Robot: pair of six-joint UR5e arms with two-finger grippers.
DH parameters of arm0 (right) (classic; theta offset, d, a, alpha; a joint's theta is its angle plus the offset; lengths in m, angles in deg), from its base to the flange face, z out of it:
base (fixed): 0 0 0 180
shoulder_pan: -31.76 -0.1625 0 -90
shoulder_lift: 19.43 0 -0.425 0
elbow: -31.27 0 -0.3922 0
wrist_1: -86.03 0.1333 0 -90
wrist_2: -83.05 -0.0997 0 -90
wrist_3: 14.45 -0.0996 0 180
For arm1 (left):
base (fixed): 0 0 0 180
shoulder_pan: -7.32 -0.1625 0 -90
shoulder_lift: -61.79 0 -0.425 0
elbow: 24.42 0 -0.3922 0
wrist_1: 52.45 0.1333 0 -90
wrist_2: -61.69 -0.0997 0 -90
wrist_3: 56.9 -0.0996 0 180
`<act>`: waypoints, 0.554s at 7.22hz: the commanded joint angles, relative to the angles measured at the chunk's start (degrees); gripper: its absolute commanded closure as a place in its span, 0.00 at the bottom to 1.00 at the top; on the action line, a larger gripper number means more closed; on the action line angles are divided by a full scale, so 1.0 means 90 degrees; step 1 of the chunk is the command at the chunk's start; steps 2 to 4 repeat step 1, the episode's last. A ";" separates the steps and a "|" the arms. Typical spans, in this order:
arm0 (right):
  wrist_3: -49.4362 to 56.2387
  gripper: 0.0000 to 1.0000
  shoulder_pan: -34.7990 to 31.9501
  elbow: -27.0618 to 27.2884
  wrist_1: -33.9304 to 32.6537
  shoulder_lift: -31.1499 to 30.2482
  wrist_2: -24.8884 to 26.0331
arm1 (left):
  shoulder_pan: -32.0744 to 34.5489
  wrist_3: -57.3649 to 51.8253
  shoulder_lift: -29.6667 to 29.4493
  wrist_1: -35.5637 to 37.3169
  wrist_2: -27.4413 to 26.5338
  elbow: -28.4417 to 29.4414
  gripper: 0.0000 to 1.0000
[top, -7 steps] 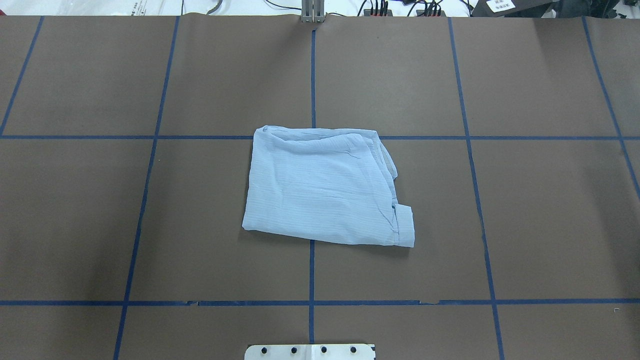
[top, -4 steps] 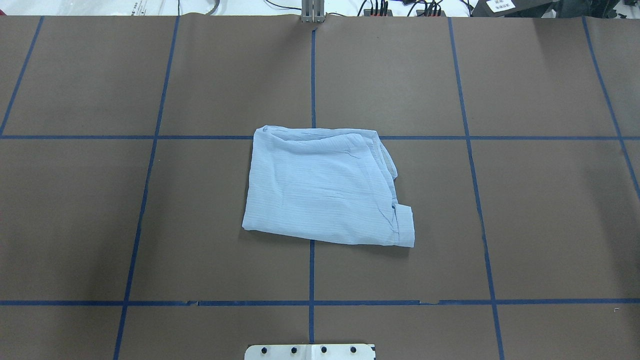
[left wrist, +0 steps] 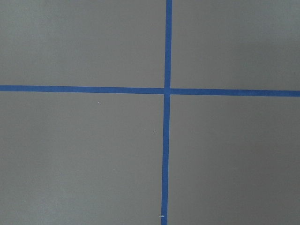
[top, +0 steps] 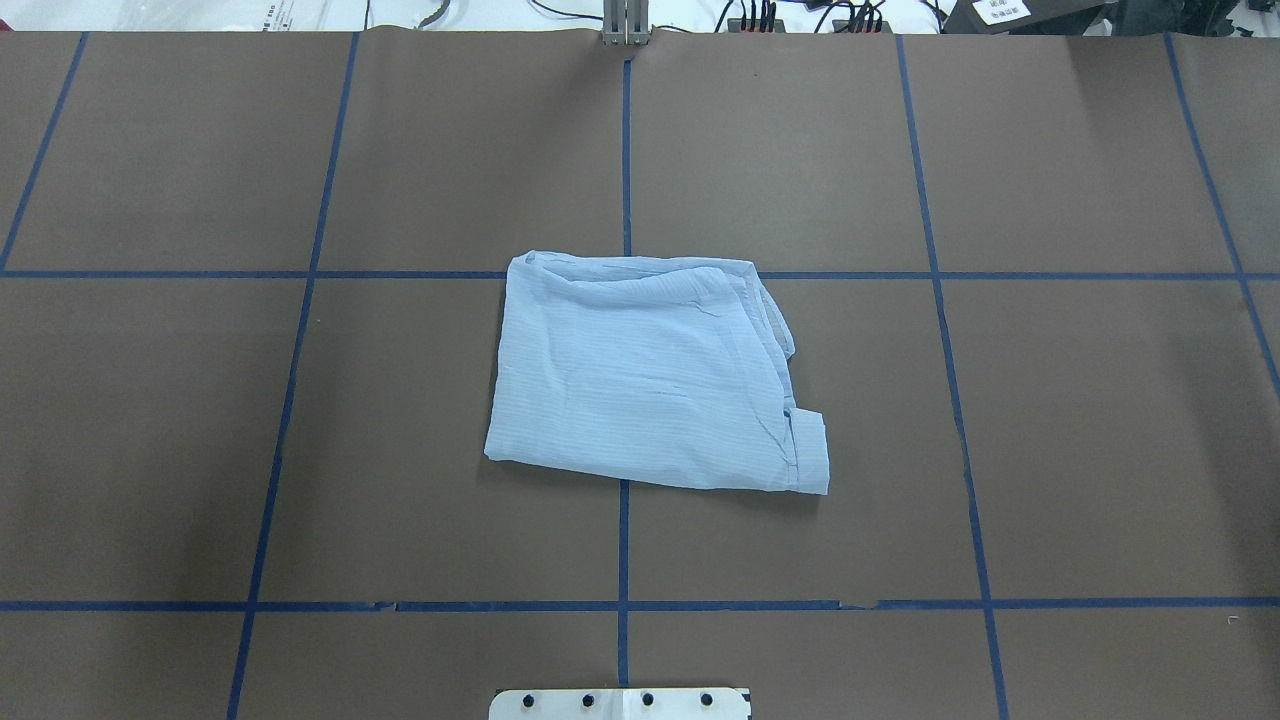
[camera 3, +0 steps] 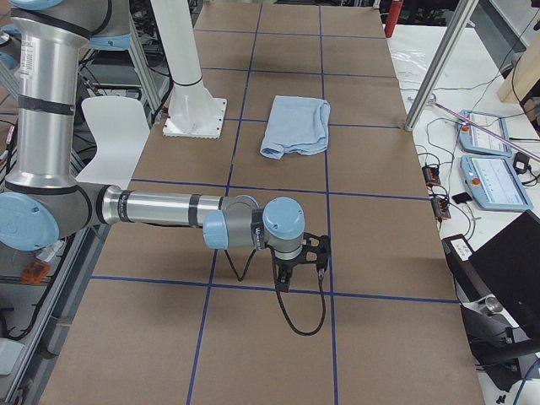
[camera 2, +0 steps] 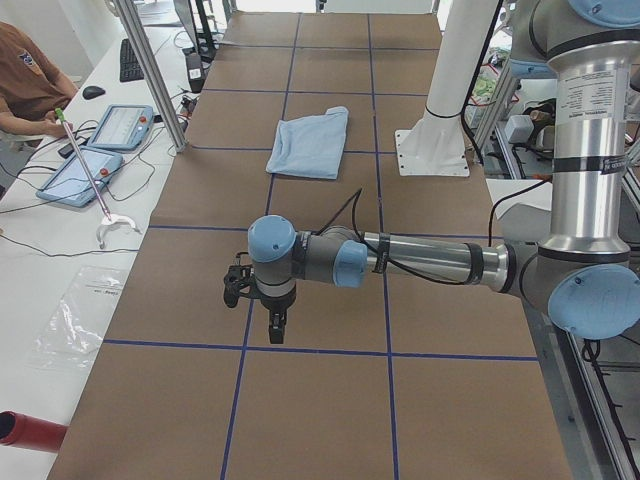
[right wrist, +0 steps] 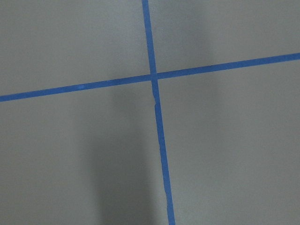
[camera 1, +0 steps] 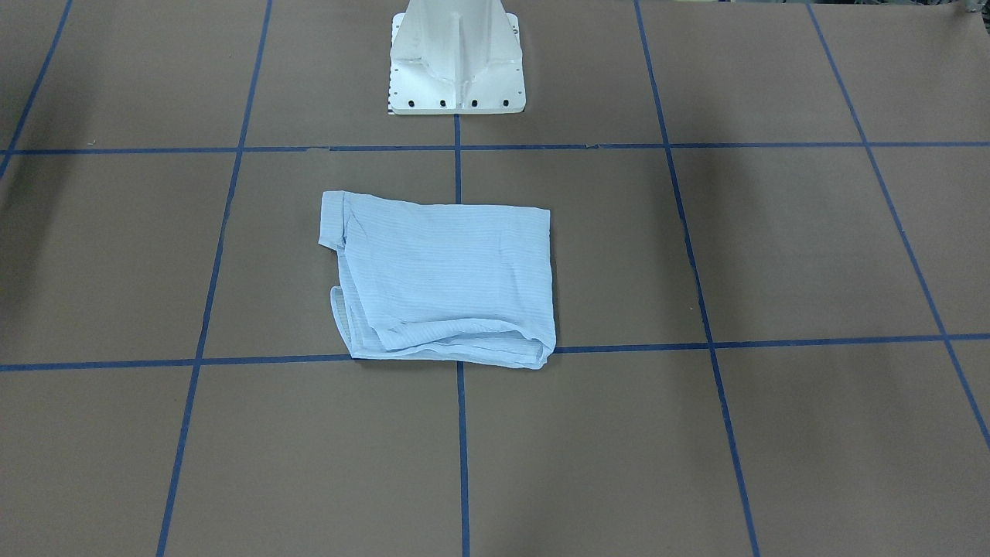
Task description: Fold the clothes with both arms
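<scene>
We are looking at two arms of one build. The left arm point(camera 2: 430, 262) is showing silver-grey tubes ringed with black bands, grey joints closed by round light-blue caps, and a white label point(camera 2: 585, 92) with small dark print on its upright segment. A black cable point(camera 2: 350, 200) is arching over its forearm near the black left end effector point(camera 2: 277, 322). The right arm point(camera 3: 160, 208) is showing the same silver tubes, blue caps and printed label, with a looping black cable point(camera 3: 304, 334) hanging by the black right end effector point(camera 3: 283, 277). We are also seeing the white metal pedestal point(camera 1: 456, 58), with a row of dark screw holes along its foot plate.
</scene>
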 commanded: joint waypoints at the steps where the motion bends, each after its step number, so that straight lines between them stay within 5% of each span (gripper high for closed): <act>1: 0.0000 0.00 0.0000 -0.0001 0.0000 0.0000 0.0003 | 0.0000 0.0000 -0.0021 0.0000 0.0000 -0.0015 0.00; 4: 0.0000 0.00 0.0000 -0.0001 0.0000 0.0000 0.0003 | 0.0000 0.0000 -0.0021 0.0000 0.0000 -0.0015 0.00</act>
